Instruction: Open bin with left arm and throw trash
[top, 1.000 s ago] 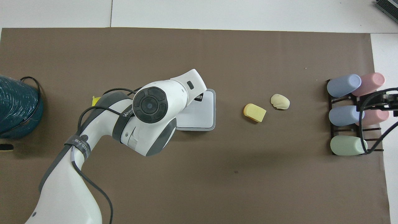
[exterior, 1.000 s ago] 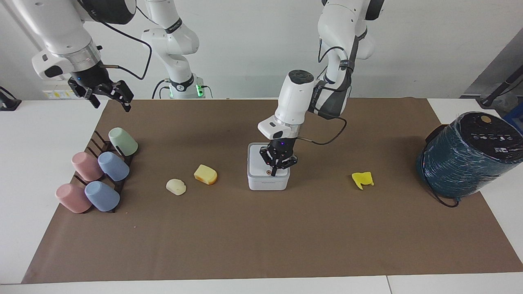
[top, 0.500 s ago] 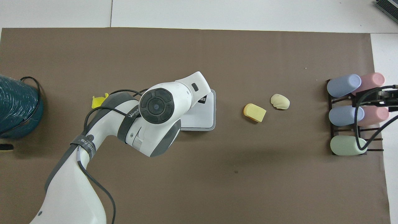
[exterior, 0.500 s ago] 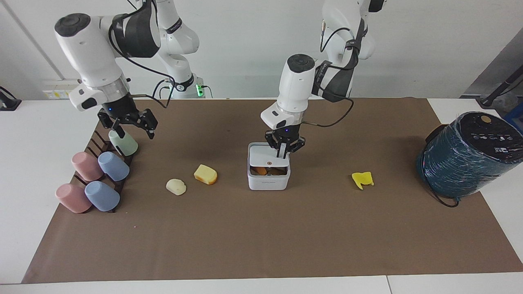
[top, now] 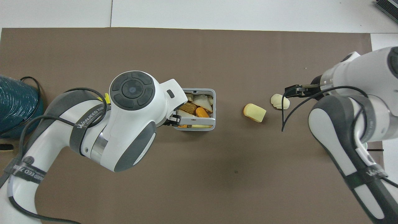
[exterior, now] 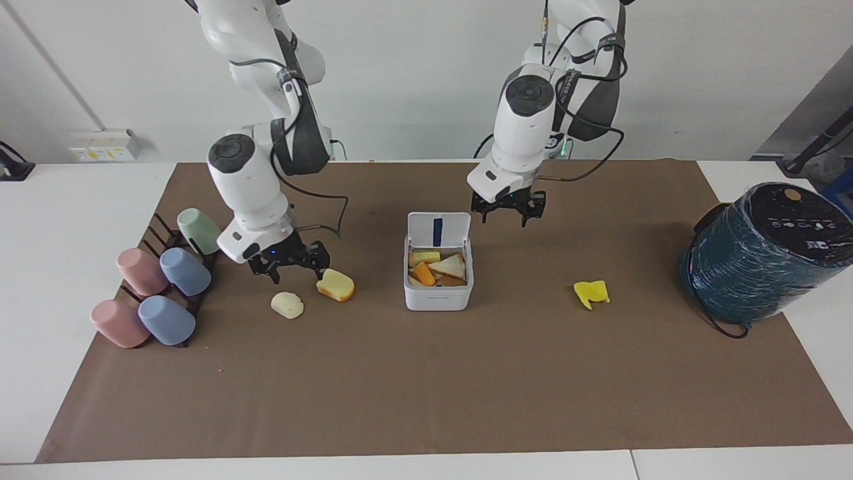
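The white bin [exterior: 438,300] stands mid-mat with its lid [exterior: 454,230] upright and open, the blue strip showing. Several food pieces lie inside, as the overhead view of the bin [top: 213,125] also shows. My left gripper [exterior: 508,212] is open and empty, raised beside the lid toward the left arm's end. My right gripper [exterior: 290,265] is open, low over the cream lump [exterior: 287,305] [top: 279,101] and beside the yellow-orange wedge [exterior: 335,285] [top: 255,112], touching neither. The yellow scrap [exterior: 591,293] lies toward the left arm's end, mostly hidden under the arm in the overhead view.
A dark rack with several pastel cups [exterior: 160,287] stands at the right arm's end. A big teal wrapped cylinder [exterior: 766,253] [top: 15,105] with a black cable stands at the left arm's end. A brown mat [exterior: 426,387] covers the table.
The bin's lid swung from shut to fully upright. My left gripper lifted off the bin and drew back toward the robots. My right gripper came from above the cup rack down over the cream lump.
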`<state>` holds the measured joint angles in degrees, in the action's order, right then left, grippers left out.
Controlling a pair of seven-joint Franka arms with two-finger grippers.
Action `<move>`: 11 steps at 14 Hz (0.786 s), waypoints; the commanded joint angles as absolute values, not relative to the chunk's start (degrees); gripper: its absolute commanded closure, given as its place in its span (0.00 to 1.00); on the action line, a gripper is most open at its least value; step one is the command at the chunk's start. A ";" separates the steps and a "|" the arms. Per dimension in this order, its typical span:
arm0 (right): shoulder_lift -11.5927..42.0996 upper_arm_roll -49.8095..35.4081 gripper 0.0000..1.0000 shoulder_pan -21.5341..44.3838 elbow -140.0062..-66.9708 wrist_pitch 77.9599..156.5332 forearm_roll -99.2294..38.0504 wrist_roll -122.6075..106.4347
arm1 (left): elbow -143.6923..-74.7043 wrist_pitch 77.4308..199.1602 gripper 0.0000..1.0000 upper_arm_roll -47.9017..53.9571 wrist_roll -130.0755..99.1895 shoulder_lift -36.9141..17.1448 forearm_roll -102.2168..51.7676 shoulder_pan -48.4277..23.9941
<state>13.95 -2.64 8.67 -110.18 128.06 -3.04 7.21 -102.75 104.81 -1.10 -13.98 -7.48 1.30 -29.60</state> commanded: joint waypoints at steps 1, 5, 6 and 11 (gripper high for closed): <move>14.06 -2.64 0.00 9.23 -114.15 131.73 -3.69 7.12 | -107.39 112.10 0.06 -0.79 -9.94 -5.80 2.20 -25.24; 13.97 -2.64 0.00 11.25 -120.40 135.53 -3.60 6.94 | -117.94 132.86 0.00 -0.79 -4.32 -4.22 2.20 -17.07; 14.15 -2.64 0.00 11.25 -120.50 135.53 -3.60 6.94 | -118.65 134.54 0.00 -0.79 -3.87 -4.48 2.20 -15.48; 14.85 -2.64 1.00 12.05 -121.03 135.35 -3.52 7.91 | -120.32 145.17 0.00 -0.79 -2.72 -11.14 2.20 -10.38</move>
<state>15.25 -2.68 12.41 -120.02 134.24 -3.07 7.36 -119.23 139.90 -1.34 -3.08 -8.43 1.36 -12.15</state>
